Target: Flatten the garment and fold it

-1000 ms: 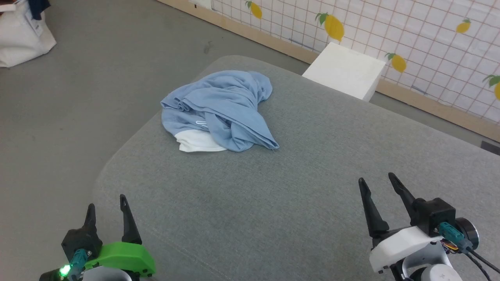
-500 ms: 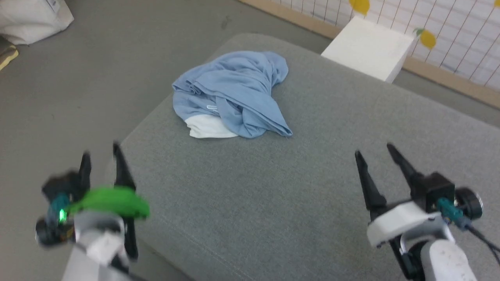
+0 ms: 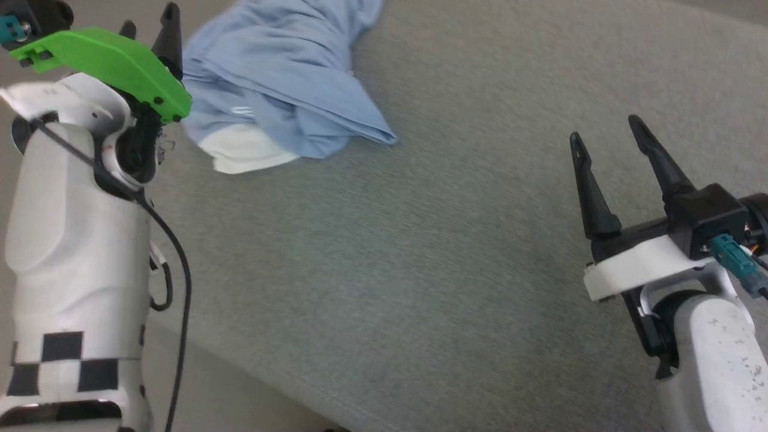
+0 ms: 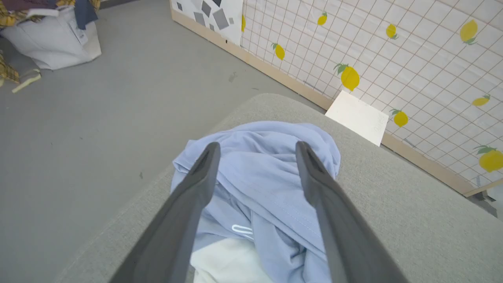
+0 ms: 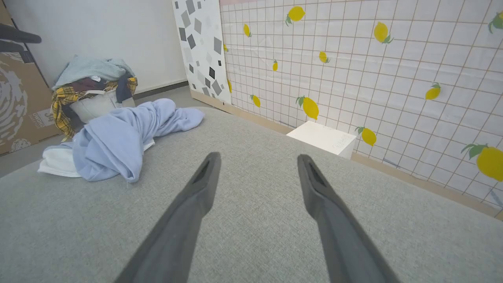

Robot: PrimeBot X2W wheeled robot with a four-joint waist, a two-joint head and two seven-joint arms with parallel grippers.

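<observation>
The light blue T-shirt (image 3: 282, 78) lies crumpled in a heap near the far left corner of the grey cushion (image 3: 420, 252), a white fabric part (image 3: 243, 153) and a small white logo (image 3: 242, 111) showing at its near side. My left gripper (image 3: 149, 21) is raised at the upper left, beside the heap's left edge, open and holding nothing; in the left wrist view the T-shirt (image 4: 259, 177) lies beyond the spread fingers (image 4: 196, 196). At the right, my right gripper (image 3: 606, 129) hovers open over bare cushion, well away from the T-shirt (image 5: 118, 141).
A white box (image 5: 322, 137) stands against the lemon-patterned tiled wall (image 5: 353, 59) beyond the cushion. A white bag heaped with clothes (image 5: 92, 90) sits on the grey floor (image 4: 78, 118) past the cushion's left edge, next to a cardboard box (image 5: 17, 106).
The head camera has tilted down, shifting the whole picture. My left arm has risen and reached forward to the T-shirt's left side. The right gripper has moved forward a little, still open.
</observation>
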